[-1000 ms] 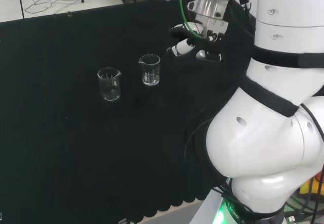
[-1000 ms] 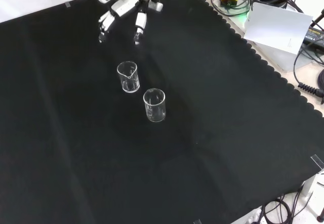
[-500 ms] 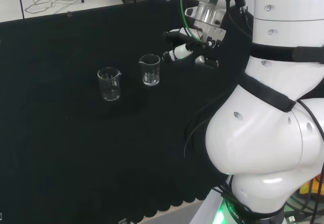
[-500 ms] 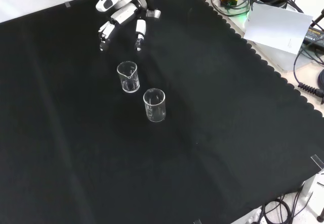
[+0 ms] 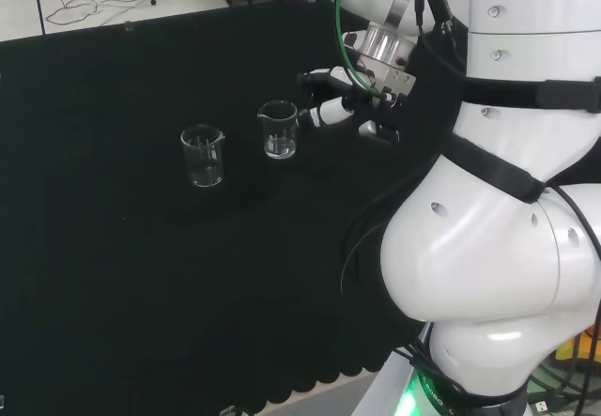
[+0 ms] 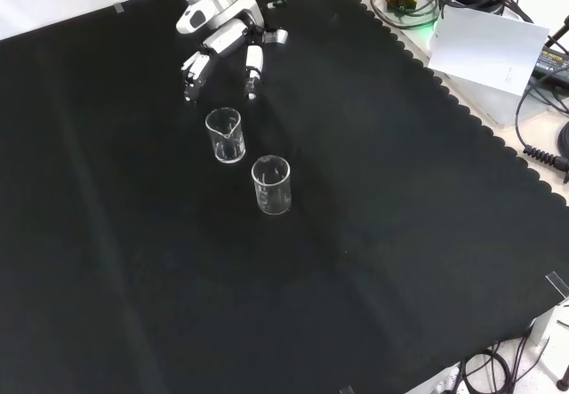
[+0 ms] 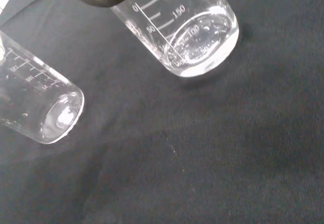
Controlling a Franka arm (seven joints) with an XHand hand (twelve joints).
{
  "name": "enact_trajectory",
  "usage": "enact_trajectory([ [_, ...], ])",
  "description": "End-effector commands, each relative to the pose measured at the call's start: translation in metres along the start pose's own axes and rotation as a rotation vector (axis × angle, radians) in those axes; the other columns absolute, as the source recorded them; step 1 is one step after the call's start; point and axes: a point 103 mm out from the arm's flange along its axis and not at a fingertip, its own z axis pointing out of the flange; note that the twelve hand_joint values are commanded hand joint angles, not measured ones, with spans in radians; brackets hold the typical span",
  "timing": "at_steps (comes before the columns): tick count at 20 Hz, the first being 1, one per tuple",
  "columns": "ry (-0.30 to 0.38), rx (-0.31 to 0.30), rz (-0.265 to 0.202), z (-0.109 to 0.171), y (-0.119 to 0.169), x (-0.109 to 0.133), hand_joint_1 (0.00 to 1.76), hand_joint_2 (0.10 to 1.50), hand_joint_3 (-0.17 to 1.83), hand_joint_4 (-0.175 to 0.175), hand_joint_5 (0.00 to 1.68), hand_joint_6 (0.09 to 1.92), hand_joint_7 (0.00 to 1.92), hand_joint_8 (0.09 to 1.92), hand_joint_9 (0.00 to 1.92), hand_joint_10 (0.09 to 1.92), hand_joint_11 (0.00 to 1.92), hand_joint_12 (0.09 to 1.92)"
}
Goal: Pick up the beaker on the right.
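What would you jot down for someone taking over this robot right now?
Hand: open, holding nothing, fingers spread just short of the right beaker in the head view.
Beakers: both upright on the black cloth, apart; the other beaker stands to the left in the head view.
Under way: the approach.
Left: close round the right beaker and lift it.
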Motion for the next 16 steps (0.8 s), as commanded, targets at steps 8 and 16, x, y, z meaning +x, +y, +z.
enact_trajectory([
  [8, 0.088, -0.017, -0.033, 0.016, 0.020, -0.010, 0.83, 0.86, -0.17, -0.066, 0.42, 0.09, 0.28, 0.71, 0.36, 0.66, 0.00, 1.38],
  [16, 0.135, 0.001, -0.074, 0.027, 0.026, -0.011, 0.83, 0.86, -0.17, -0.071, 0.38, 0.09, 0.23, 0.72, 0.31, 0.65, 0.00, 1.34],
])
